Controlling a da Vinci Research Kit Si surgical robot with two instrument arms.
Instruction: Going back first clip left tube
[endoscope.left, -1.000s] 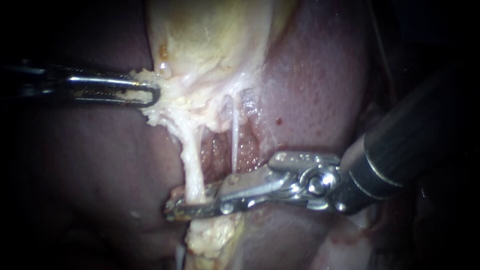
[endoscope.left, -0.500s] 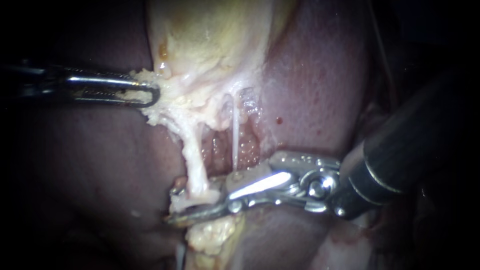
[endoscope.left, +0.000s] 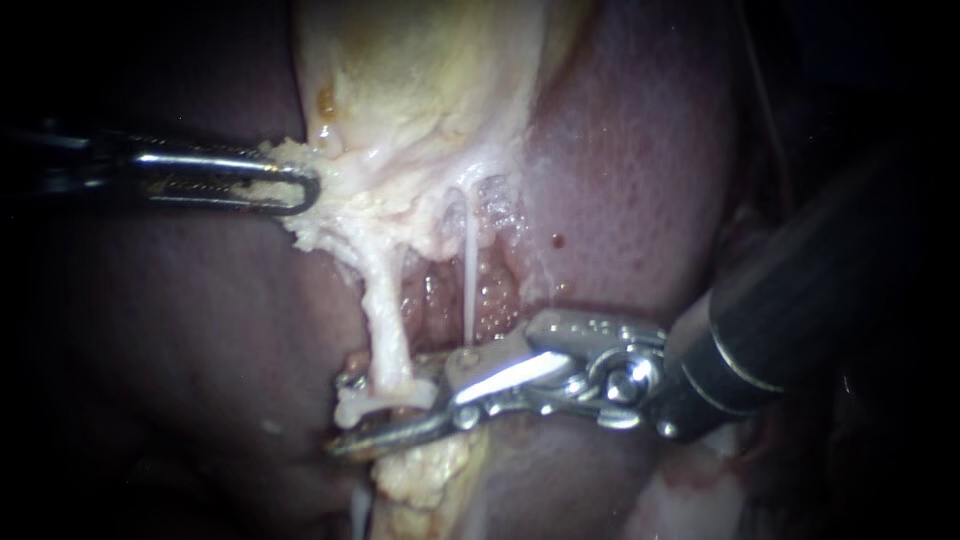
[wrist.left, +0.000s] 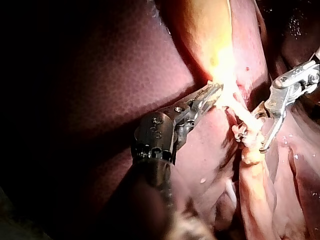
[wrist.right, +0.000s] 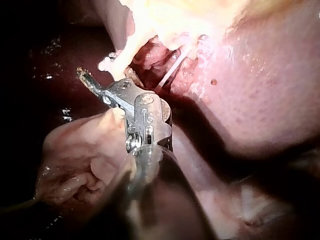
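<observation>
Left tube (endoscope.left: 385, 320) runs taut from the gallbladder (endoscope.left: 420, 90), which my left instrument (endoscope.left: 300, 187) holds clamped, down between the parted jaws of my right instrument (endoscope.left: 345, 415), which grip nothing. It looks soft, slick and easily torn; I'd take it low, squarely.

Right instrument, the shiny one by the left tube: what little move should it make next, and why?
Probably slide it straight back along its shaft, off the left tube. The right instrument has its jaws open with the tube running between them, so backing out should free it without tugging. The left instrument grips the pale edge of the gallbladder.
</observation>
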